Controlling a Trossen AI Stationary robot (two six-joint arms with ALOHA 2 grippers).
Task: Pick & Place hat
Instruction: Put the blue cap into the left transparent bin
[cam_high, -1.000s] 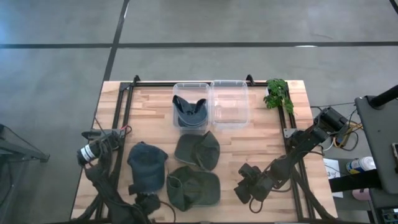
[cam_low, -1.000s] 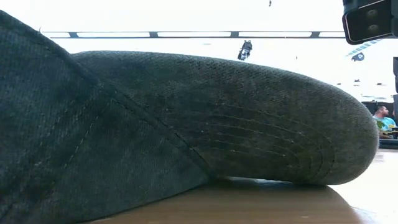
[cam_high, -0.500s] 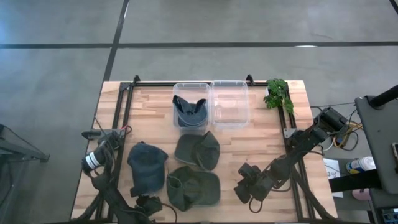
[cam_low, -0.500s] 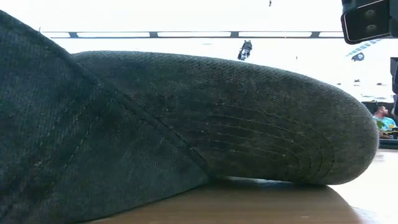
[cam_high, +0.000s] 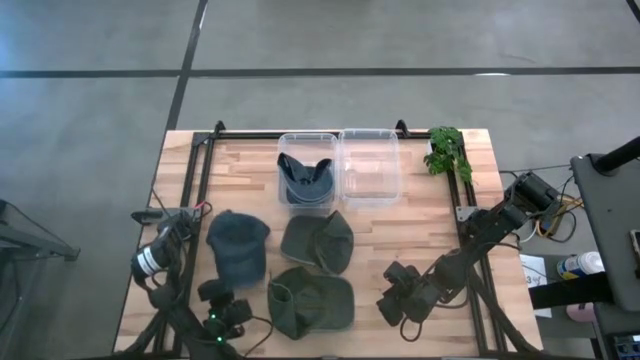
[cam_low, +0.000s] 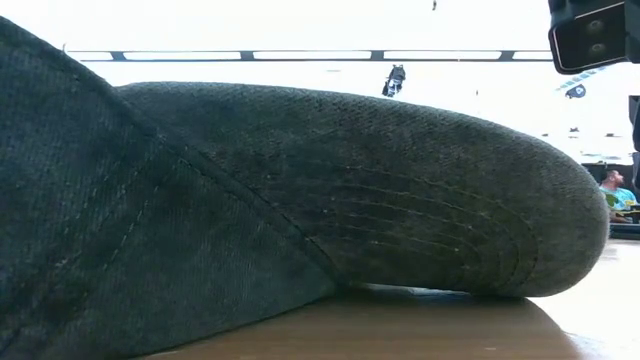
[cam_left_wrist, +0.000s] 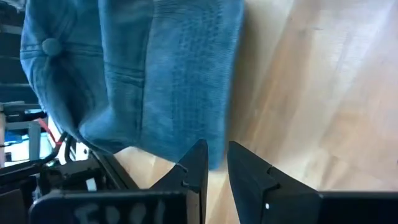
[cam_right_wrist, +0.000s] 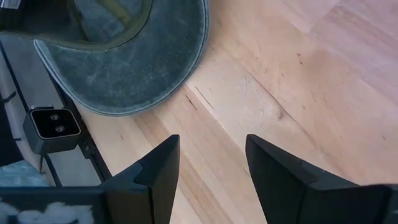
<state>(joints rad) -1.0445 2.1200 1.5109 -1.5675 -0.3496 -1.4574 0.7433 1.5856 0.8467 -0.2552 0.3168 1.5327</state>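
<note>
Moved: blue cap (cam_high: 238, 244) has been dragged farther from the table's near edge and now lies up beside the upper green hat (cam_high: 318, 240); a second ago it lay lower, next to the lower green hat (cam_high: 312, 300).
Blue cap now: on the wooden table (cam_high: 420, 215), left of centre, lying loose.
Long axis: brim end toward the near edge, crown toward the clear bins (cam_high: 340, 165), so the gripper is at the end nearest the arm.
Left gripper (cam_left_wrist: 214, 163): fingers nearly shut and empty over the brim edge, just below the cap in the high view.
Nearer arm: left, clearly; the right gripper (cam_right_wrist: 208, 165) hangs with fingers spread and empty over bare wood at the front right.
Goal direction: probably the bins, straight beyond the crown; one bin (cam_high: 306, 170) already holds a dark cap (cam_high: 305, 180), the other bin (cam_high: 370, 165) looks empty.
</note>
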